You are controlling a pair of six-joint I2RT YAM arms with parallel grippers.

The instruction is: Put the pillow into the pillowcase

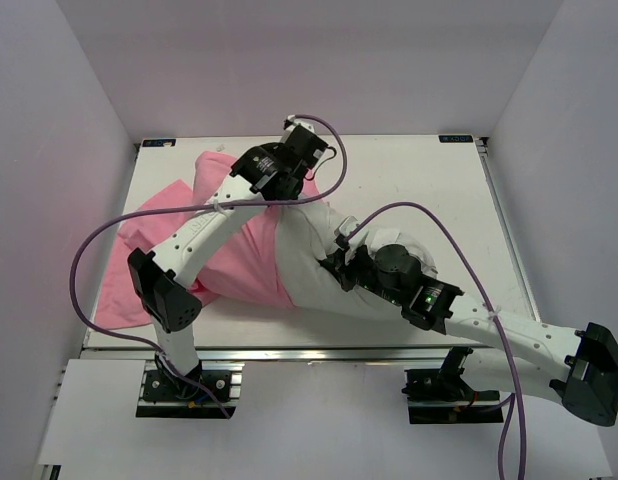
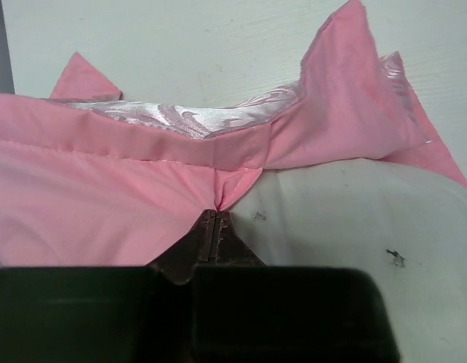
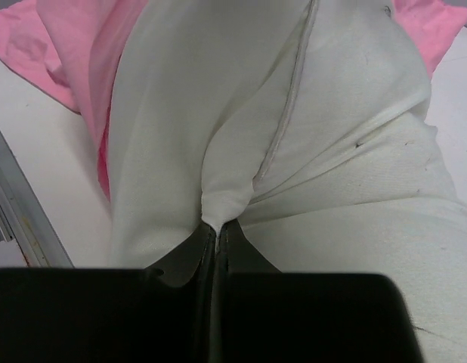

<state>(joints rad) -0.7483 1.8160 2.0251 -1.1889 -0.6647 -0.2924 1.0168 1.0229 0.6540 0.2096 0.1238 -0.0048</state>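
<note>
White table (image 1: 419, 190) — only left wrist view shows pillowcase (image 2: 105, 204) satin lining.

This looks like a robotics lab test cell, not a home. A white table (image 1: 419, 175) is boxed in by plain white panels (image 1: 49, 150) to its left, behind it and to its right. Along the table's near edge runs an aluminium rail (image 1: 319, 352), and just in front of it two black mounting plates (image 1: 189, 385) carry the two robot arms (image 1: 204, 235). Purple cables (image 1: 89, 260) loop from the arms above the table. A small blue label (image 1: 456, 139) sits at the table's far right corner.
</note>
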